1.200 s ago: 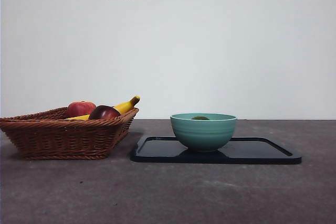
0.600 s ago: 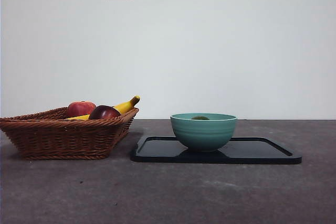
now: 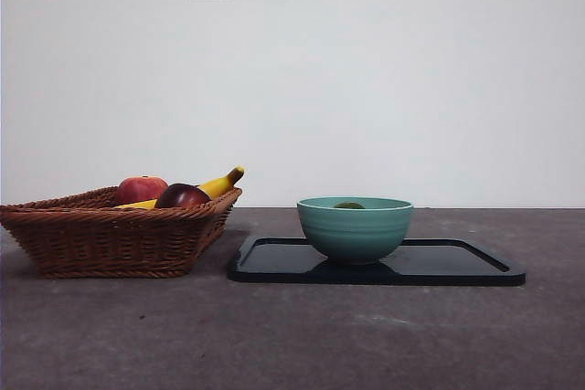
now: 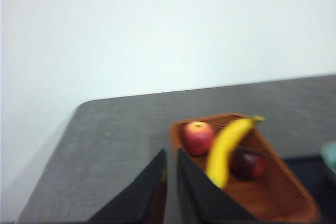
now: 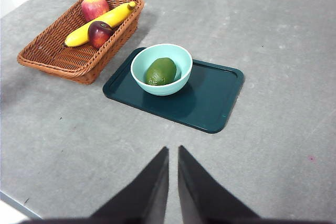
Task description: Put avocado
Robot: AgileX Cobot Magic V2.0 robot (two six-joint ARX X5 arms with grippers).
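Though quiet at the moment, not free of risk. Broad grey desk, bare over most of its top. On it, largest first: wicker basket, well apart from either arm; just beside the basket, dark green tray; on the tray's basket end, teal bowl; inside the bowl, avocado, lying low, only its crown above the rim in the front view. Judged from that, placing looks done, nothing left but to stay clear.

Possible trouble, as a guess only: a low return pass over the bowl, clipping its rim and sliding it across the smooth tray, or tipping it and rolling the avocado out onto the desk. Cause would be height misjudged, the bowl being the tallest thing on the tray.

Inside the basket: banana lying diagonally, red apple at the end far from the bowl, dark maroon fruit touching the banana on the bowl side. None of these in the way of the bowl; basket wall between them and the tray.

Left gripper high above the basket's outer side, jaws nearly together, nothing between them. Right gripper raised well back from the bowl, jaws likewise drawn close and empty. Neither visible from the front.
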